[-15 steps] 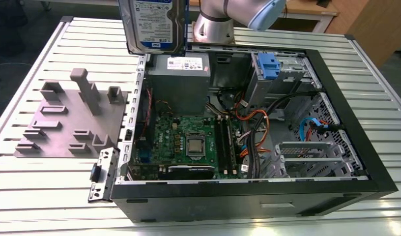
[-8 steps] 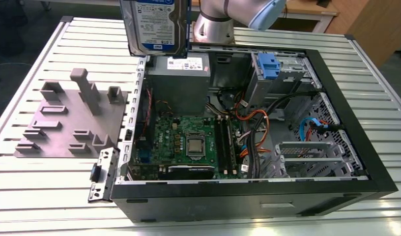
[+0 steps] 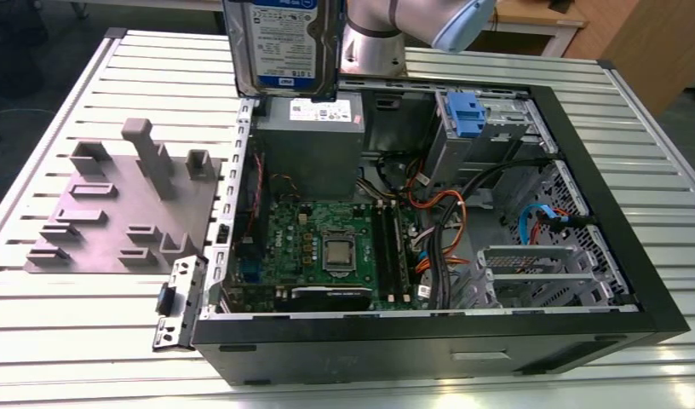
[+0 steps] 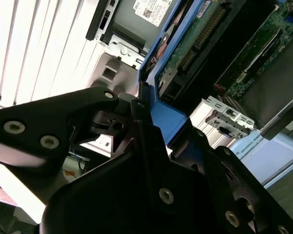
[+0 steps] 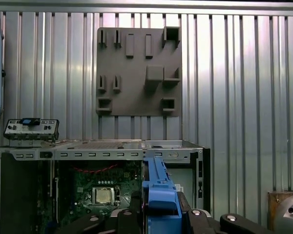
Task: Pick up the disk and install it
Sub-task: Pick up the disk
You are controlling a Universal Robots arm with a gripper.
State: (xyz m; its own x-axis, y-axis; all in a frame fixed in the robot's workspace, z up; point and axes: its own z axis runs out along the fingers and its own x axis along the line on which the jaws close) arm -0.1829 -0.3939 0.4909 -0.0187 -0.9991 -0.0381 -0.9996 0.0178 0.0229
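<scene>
Fingers (image 5: 205,223) on disk (image 3: 282,43), clear above open case (image 3: 439,341)

A ribbed metal table (image 3: 98,341) is lit brightly from above. Dark floor (image 3: 13,145) is seen beside it, and wooden furniture (image 3: 649,47) is placed beyond it.

Cut off at the exterior view's twelve o'clock edge: upper end of the disk (image 3: 282,43) and nearly all of the arm (image 3: 376,38). Hidden behind the disk: a strip of the case (image 3: 439,341) rim, at eleven o'clock from the motherboard (image 3: 290,230). Buried under the gripper (image 4: 154,122) in the second wrist view: near end of the blue frame (image 4: 172,119). Sliced by the frame edge in the first wrist view: gripper and case alike.
</scene>
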